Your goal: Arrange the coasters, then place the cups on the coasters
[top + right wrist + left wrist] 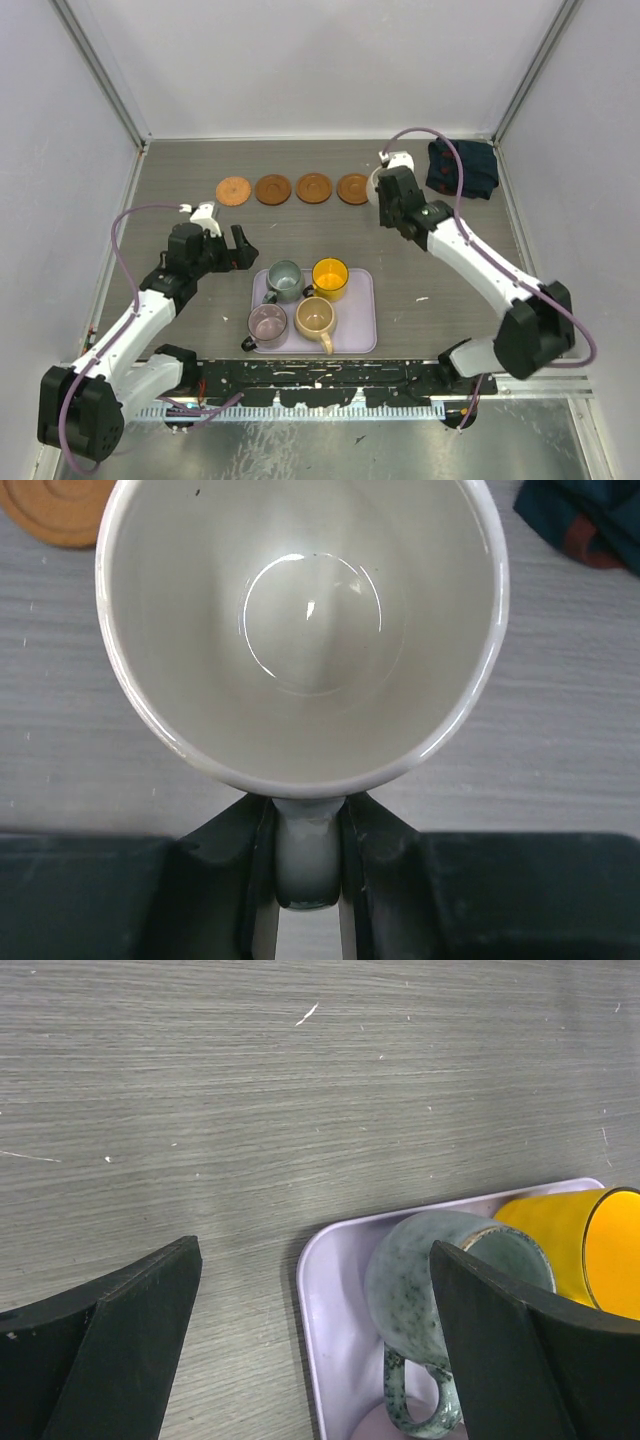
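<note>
- My right tool [305, 880] is clamped part-way shut on the handle of the cream white glazed mug [300, 630], upright at the 3 o'clock end of the orange-brown round wooden coasters [313, 188].
- The nearest coaster [55, 510] sits at 10 o'clock of the rim. I cannot tell whether another lies beneath.
- I should keep the mug level and centre it before release.
- My left tool [315, 1335] is fully spread and empty, over bare table to the left of the grey-green speckled mug [410, 1280].

Grey wood-grain table [180, 165], plain white walls [320, 60]

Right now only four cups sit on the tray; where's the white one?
Overhead view, back right: white cup in the right tool, beside the rightmost coaster.
</note>
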`<action>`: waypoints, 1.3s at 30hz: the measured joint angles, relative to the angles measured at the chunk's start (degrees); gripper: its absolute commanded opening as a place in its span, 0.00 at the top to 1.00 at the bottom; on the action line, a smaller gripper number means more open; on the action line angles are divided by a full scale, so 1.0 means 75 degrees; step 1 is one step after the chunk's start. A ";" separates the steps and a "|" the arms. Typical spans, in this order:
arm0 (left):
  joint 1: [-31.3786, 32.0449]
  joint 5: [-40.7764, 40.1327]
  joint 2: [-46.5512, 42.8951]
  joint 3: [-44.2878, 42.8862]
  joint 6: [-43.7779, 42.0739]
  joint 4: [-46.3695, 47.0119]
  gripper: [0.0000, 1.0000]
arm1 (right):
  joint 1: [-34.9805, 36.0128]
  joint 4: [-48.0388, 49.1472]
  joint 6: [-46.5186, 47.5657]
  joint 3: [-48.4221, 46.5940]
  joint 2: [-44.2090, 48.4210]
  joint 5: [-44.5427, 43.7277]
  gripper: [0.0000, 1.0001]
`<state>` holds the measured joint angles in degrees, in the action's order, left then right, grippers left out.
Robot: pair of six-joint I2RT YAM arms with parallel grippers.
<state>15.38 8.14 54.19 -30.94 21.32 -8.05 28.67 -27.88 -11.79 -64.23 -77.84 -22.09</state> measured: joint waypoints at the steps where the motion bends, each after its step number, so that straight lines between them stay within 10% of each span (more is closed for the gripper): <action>1: 0.0000 -0.0032 0.0044 -0.0073 -0.0006 -0.0020 0.02 | -0.0236 0.0073 0.0055 -0.0221 -0.0338 0.0297 0.99; 13: 0.0000 -0.0458 0.0915 -0.1116 -0.0169 -0.0122 0.02 | -0.2363 0.0804 0.0204 -0.2066 -0.3281 0.1851 0.99; 39: 0.0000 -0.0656 0.1958 -0.1472 -0.0160 -0.0052 0.02 | -0.2439 0.1157 0.0927 -0.3048 -0.5068 0.2092 0.99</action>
<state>15.38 3.22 68.88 -41.98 20.12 -8.45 10.37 -19.20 -4.84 -87.09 -115.85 -6.39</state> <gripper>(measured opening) 0.978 0.279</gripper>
